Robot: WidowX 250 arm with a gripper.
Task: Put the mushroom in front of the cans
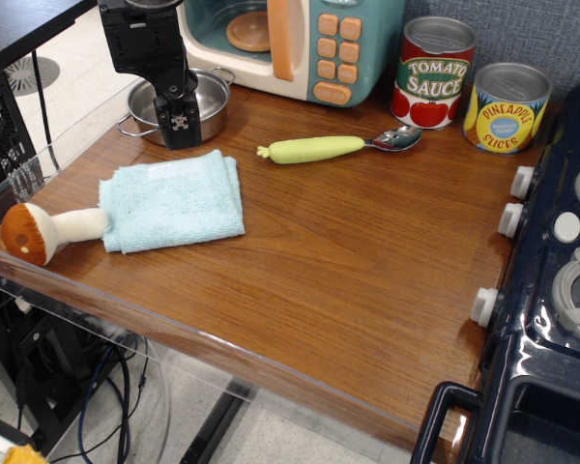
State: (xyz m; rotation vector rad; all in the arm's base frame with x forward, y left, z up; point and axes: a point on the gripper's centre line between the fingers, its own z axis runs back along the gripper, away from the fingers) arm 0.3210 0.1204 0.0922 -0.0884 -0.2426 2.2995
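The mushroom [43, 230] lies on its side at the table's front left corner, orange-brown cap to the left, cream stem pointing right and touching the blue cloth. The cans stand at the back right: the red-and-white Tomato Sauce can [433, 72] and the yellow-and-blue Pineapple Slices can [506, 107] beside it. My gripper [178, 126] hangs at the back left, in front of the steel pot, well behind the mushroom and far left of the cans. Its fingers look closed together and hold nothing.
A folded light-blue cloth [172, 199] lies right of the mushroom. A yellow-green handled spoon [338, 146] lies mid-back. A steel pot [208, 104] and a toy microwave [300, 39] stand at the back. A dark toy stove [556, 290] fills the right side.
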